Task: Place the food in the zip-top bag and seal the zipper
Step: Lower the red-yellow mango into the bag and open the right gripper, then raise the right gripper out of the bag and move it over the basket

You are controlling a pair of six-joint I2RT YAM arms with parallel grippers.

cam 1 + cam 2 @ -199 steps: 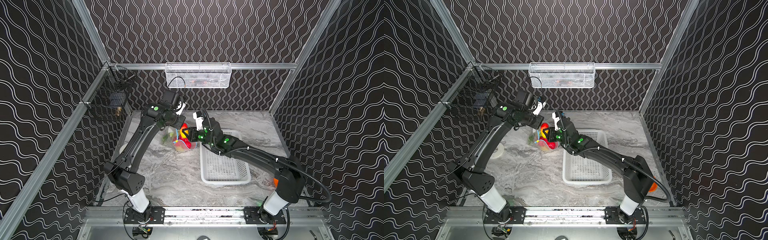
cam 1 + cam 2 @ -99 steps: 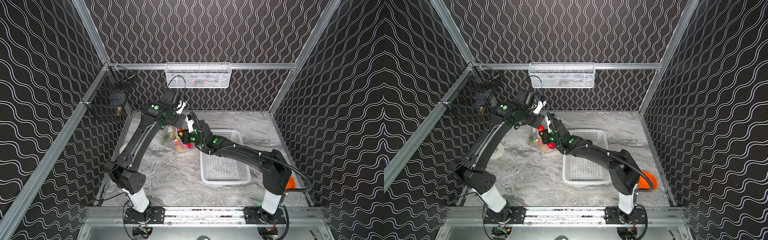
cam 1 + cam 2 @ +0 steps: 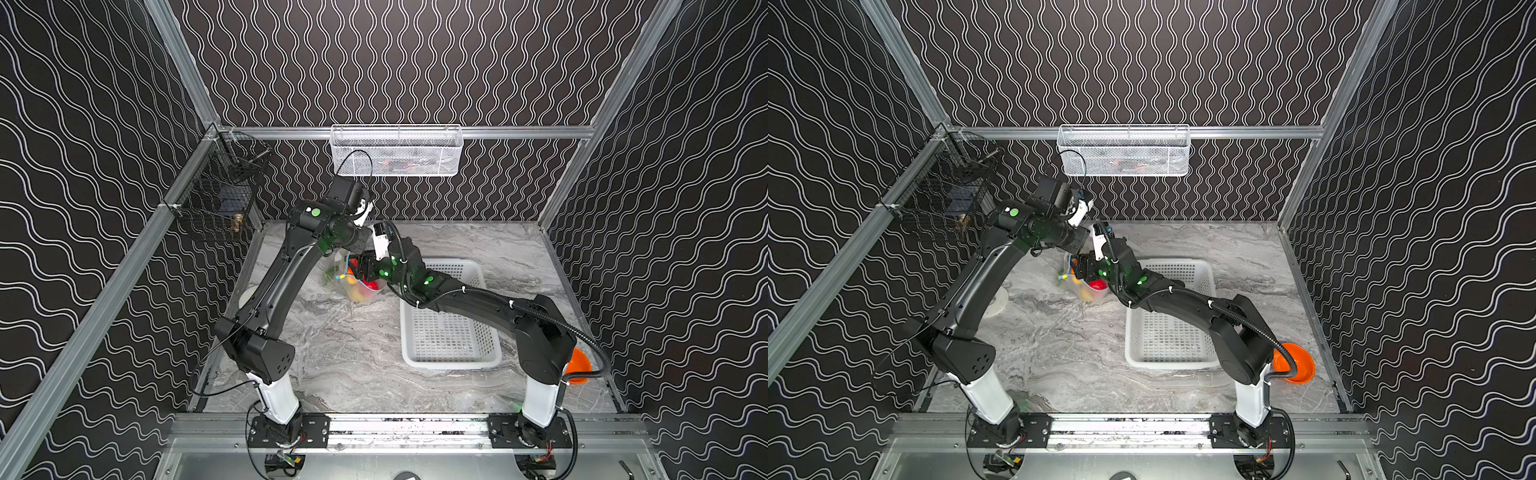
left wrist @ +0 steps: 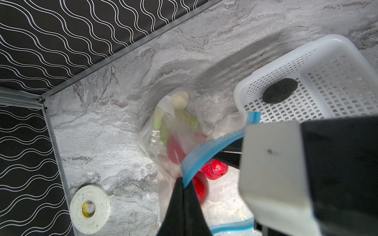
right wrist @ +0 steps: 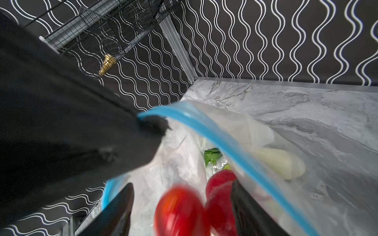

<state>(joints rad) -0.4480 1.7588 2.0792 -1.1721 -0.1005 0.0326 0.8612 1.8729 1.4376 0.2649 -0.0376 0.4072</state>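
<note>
My left gripper (image 4: 183, 180) is clenched tight on the zipper (image 4: 204, 152), the light-blue strip along the mouth of the bag (image 4: 163, 130). That lip is pinched right at my fingertips. The clear, crinkly bag hangs away from them and slumps onto the table (image 4: 102, 132) below. My right gripper (image 5: 182, 183) is released, with its two fingers spread wide inside the bag's mouth. One blue lip curves past on the far side of them and the other shows on the near side. A red fruit (image 5: 180, 210) sits in the gap between those fingers, too blurred for detail, and as far as I can see it touches neither of them. A second red fruit (image 5: 219, 183) lies just beside one of the fingers, deeper in. Past my right fingertips, further down the bag, are a green leaf (image 5: 212, 157) and a white radish (image 5: 282, 163), the radish pressed against the plastic at the bag's far end. In both top views my two grippers come together over the bag, left above and right just beside it. The white basket (image 4: 337, 87) lies behind my right gripper, under that forearm. One dark item (image 4: 279, 90) rests in it, near the corner closest to the bag. A roll of tape (image 4: 90, 208) lies flat on the table off to the side of my left gripper, well apart from the bag. An orange bowl (image 3: 1298, 368) sits back by the base of my right arm.
</note>
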